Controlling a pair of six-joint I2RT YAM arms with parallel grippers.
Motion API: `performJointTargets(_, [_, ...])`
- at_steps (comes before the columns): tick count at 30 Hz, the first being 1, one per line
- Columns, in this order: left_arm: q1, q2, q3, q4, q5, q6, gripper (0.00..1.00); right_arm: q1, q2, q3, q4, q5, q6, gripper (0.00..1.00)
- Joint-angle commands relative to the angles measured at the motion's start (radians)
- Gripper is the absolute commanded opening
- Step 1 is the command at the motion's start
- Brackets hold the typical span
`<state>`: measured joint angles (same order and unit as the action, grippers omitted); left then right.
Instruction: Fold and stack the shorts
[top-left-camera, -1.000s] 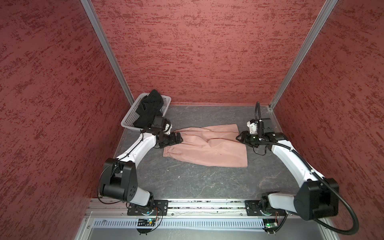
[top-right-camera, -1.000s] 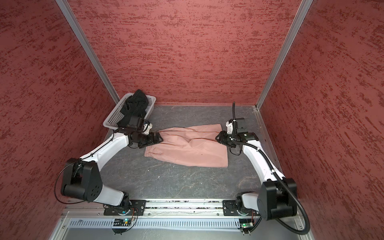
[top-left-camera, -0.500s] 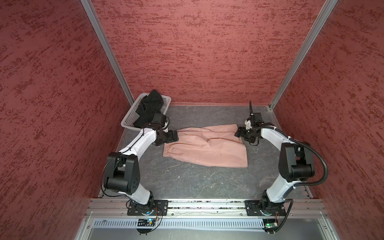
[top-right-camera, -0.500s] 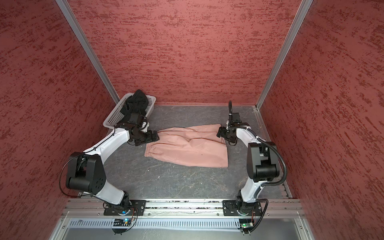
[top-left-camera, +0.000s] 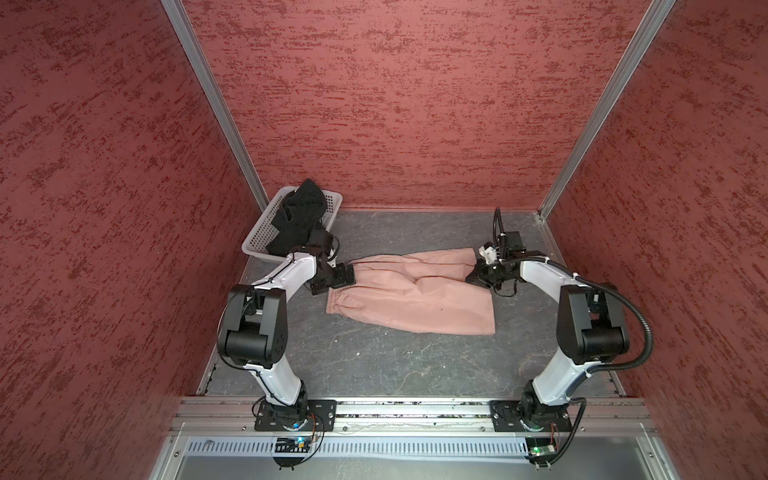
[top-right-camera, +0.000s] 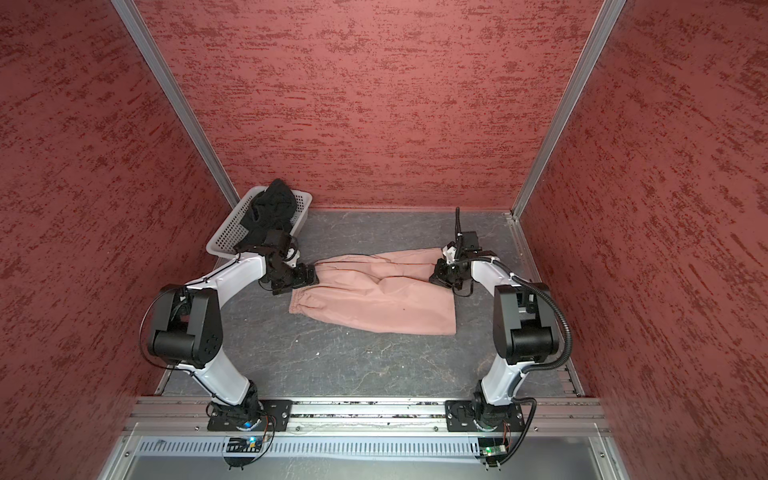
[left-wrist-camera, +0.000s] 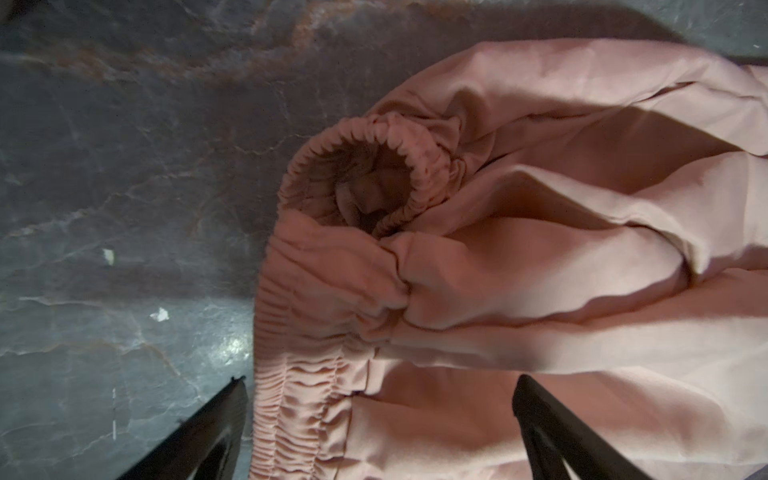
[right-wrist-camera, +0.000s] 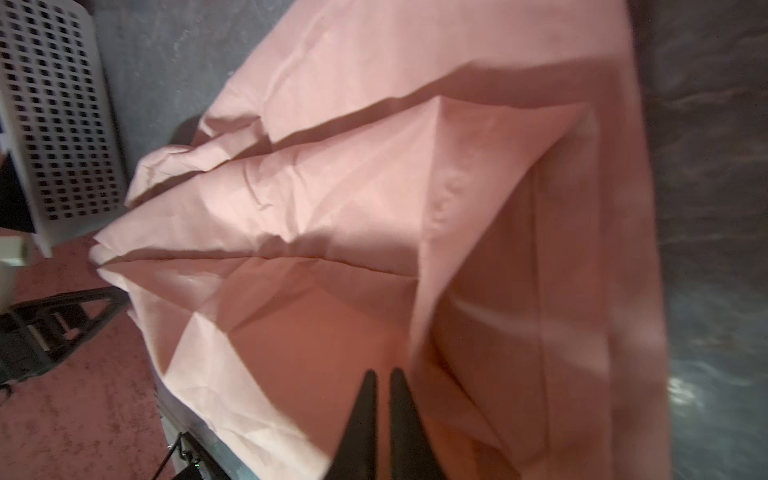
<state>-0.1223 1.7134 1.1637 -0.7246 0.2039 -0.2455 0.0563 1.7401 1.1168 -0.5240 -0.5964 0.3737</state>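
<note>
On the dark grey stone-patterned table (top-left-camera: 374, 365) nearest my bases, the dusty pink cloth shorts (top-left-camera: 415, 295) are lying spread out. My left gripper (left-wrist-camera: 379, 379) is straddling their gathered waistband (left-wrist-camera: 307, 374), jaws wide apart, while my right gripper (right-wrist-camera: 383, 372) is just above the far leg (top-left-camera: 440, 259), jaws pressed together. Farther back, the plain black cloth shorts (top-left-camera: 299, 216) are sitting bunched in the white perforated plastic basket (top-left-camera: 259, 237).

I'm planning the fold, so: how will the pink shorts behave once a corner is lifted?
Probably floppy: the pink shorts lie creased and rumpled, so a lifted part should drape and drag the rest along. Likely light, since the cloth looks thin. The gathered waistband looks bulkier and may bunch rather than fold flat.
</note>
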Motion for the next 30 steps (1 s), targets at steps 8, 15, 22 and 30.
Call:
performJointTargets(8, [0.029, -0.006, 0.036, 0.022, 0.017, 0.015, 0.99, -0.001, -0.032, 0.194, -0.088, 0.081, -0.06, 0.0])
performJointTargets(15, [0.03, -0.037, 0.001, 0.004, -0.004, 0.019, 0.99, -0.035, -0.095, 0.138, -0.366, 0.28, -0.097, 0.84])
performJointTargets(22, [0.032, -0.028, -0.025, 0.016, 0.011, 0.023, 0.99, -0.085, -0.183, -0.067, -0.265, 0.18, -0.06, 0.79])
performJointTargets(30, [0.032, -0.032, -0.029, 0.031, 0.026, 0.022, 0.99, -0.084, -0.172, -0.157, -0.014, -0.068, 0.026, 0.71])
